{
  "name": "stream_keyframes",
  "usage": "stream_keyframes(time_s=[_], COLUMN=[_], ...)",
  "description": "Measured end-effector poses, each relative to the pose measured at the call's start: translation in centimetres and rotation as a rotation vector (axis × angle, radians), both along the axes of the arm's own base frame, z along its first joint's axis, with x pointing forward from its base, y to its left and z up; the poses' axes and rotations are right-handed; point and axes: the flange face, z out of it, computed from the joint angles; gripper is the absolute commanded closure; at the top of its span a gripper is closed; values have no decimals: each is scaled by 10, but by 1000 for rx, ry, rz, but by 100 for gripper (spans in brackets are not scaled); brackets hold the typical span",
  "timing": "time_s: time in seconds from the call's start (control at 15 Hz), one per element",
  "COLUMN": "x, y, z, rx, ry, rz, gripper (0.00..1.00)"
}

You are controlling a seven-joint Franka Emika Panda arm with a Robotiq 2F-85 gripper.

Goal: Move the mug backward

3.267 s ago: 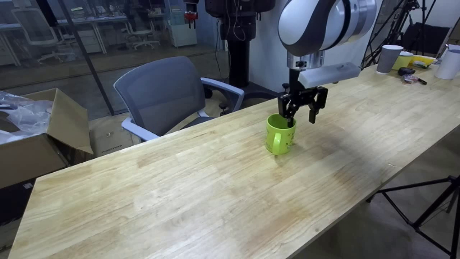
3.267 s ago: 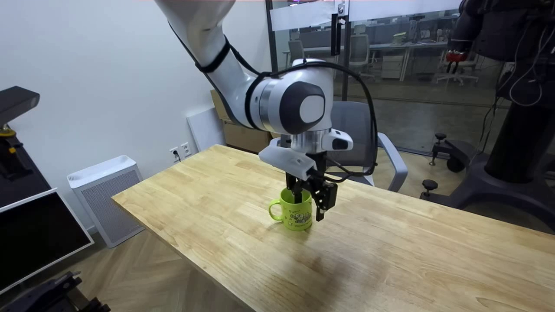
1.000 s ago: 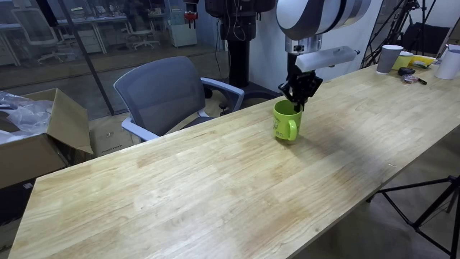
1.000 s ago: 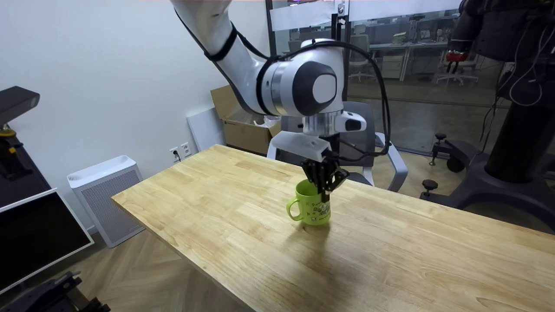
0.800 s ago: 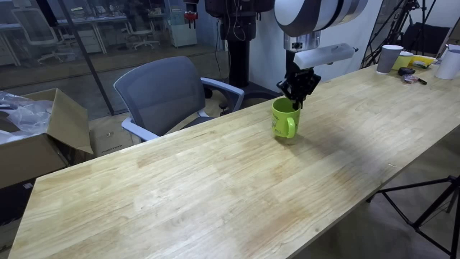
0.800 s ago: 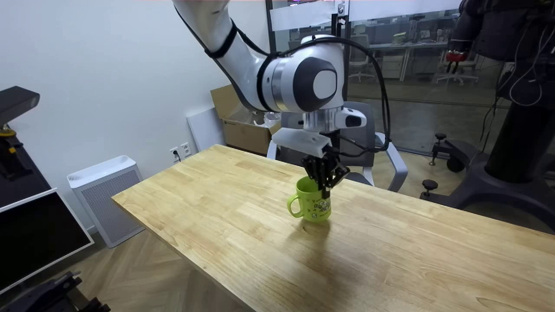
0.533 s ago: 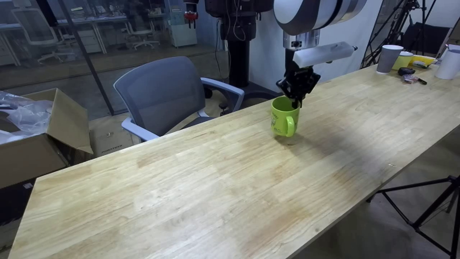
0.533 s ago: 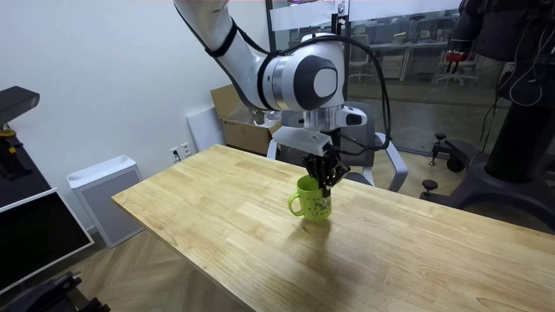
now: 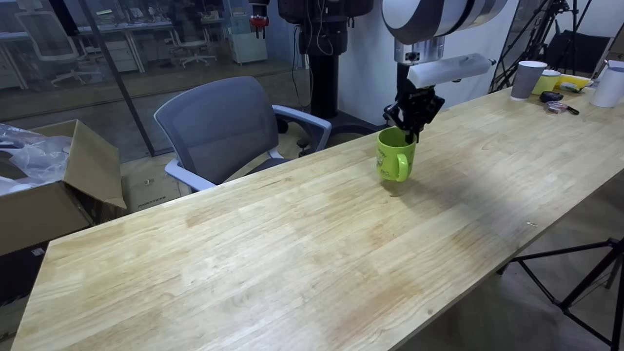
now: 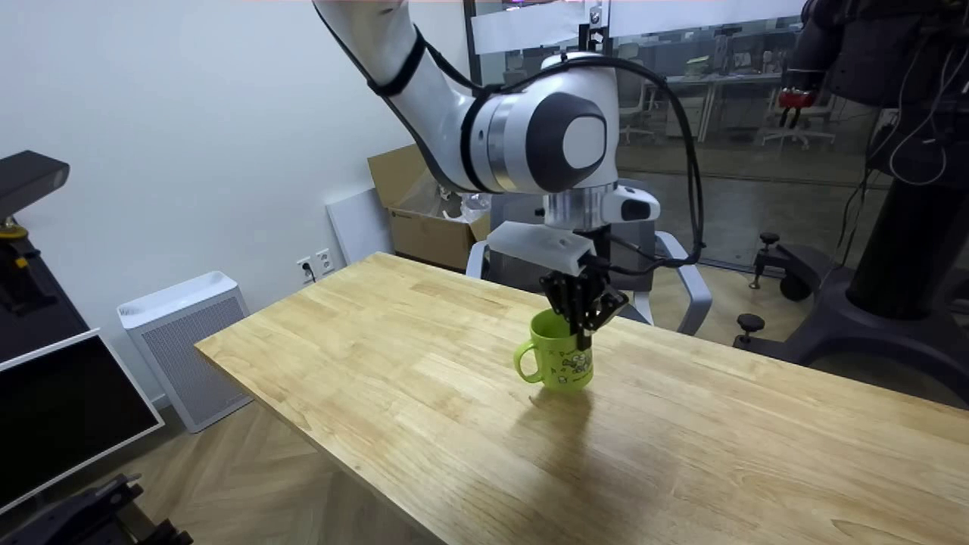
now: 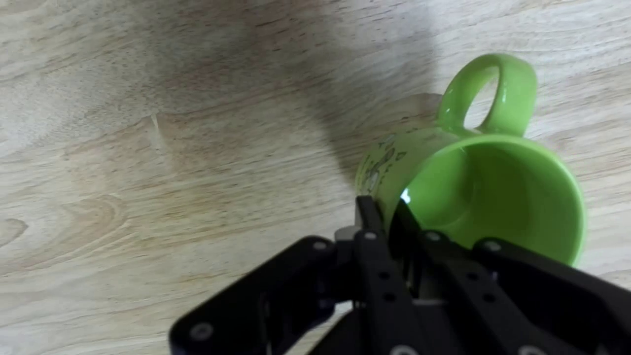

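The claw point(image 11: 386, 211) is clenched on the mug point(image 10: 549, 362), pinching its wall at the rim, one of the fingers point(image 11: 409, 227) inside and one outside. The mug hangs below the claw and off to one side, upright or nearly so, and to my eye just clear of the counter point(image 9: 273, 253), with a shadow point(image 10: 562, 428) on the wood beneath. That lopsided hold is what worries me: the weight sits away from the pinch, so a jerk of the arm point(image 10: 522, 144) could set the mug swinging or twisting, and the glossy wall might slip down out of the grip and drop. If it lands tilted, it may rock or topple as the claw lets go. The counter's edge by the chair point(image 9: 219, 122) is near the claw too, so drifting too far that way could leave the mug perched badly. The handle point(image 11: 517, 93), a smooth, thick loop, sticks out about a quarter-turn round the rim from the claw. The mug itself is a plain lime cylinder, shiny inside, probably ceramic, with small dark print point(image 11: 384, 160) on its side. The claw is black and angular, all links and bolts, and the counter beneath it is pale wood, flat, with streaky grain and a soft sheen.
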Motion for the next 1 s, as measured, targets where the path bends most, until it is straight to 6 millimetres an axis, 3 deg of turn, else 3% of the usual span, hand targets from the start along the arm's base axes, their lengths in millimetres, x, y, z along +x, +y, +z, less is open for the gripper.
stream_keyframes(time_s=[1.0], x=[-58], y=[-73], z=[13], rx=[37], ry=[12], rz=[-166], gripper=[97])
